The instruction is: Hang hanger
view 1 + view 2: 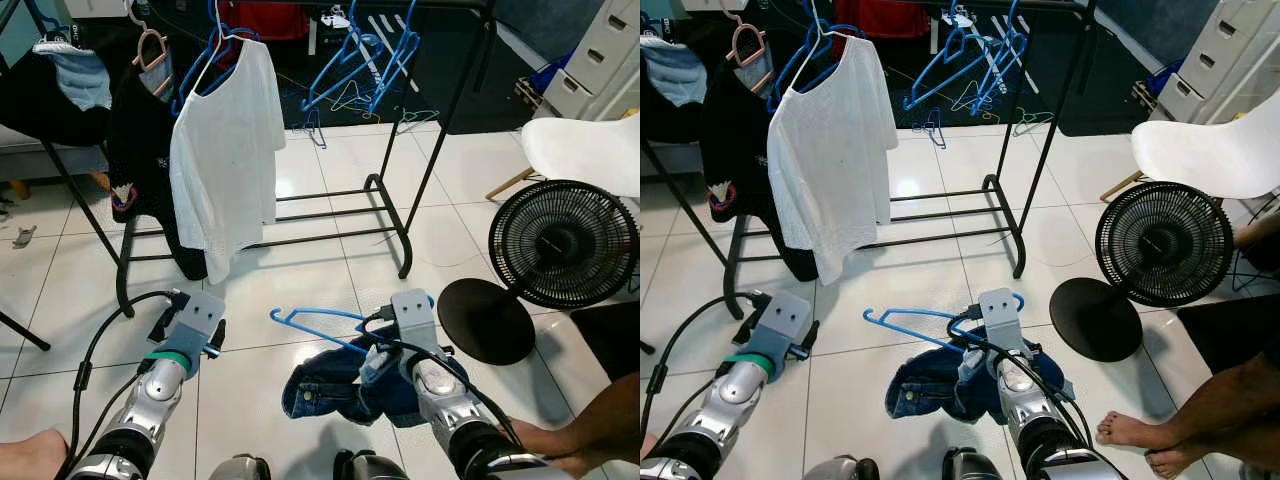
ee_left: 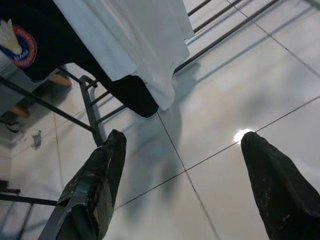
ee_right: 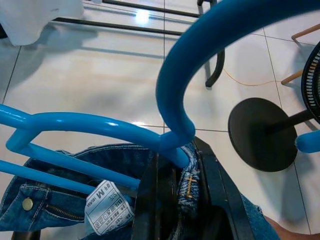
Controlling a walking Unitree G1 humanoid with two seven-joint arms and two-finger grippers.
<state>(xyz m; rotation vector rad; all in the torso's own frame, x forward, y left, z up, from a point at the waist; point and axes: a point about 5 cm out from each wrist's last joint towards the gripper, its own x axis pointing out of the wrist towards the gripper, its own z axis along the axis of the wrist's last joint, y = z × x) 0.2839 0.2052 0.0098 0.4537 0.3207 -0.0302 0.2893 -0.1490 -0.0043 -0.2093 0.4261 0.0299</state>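
Note:
My right gripper is shut on the neck of a blue plastic hanger, with a fold of denim pinched between the fingers too. Blue jeans hang bunched on that hanger, low over the tiled floor and in front of my right wrist. Ahead stands the black clothes rack; its top rail carries a white shirt and several empty blue hangers. Over bare tiles on the left, my left gripper is open and holds nothing.
A black floor fan with a round base stands close on the right, and a white chair is behind it. A person's bare feet rest at the lower right. Dark clothes hang at the rack's left end.

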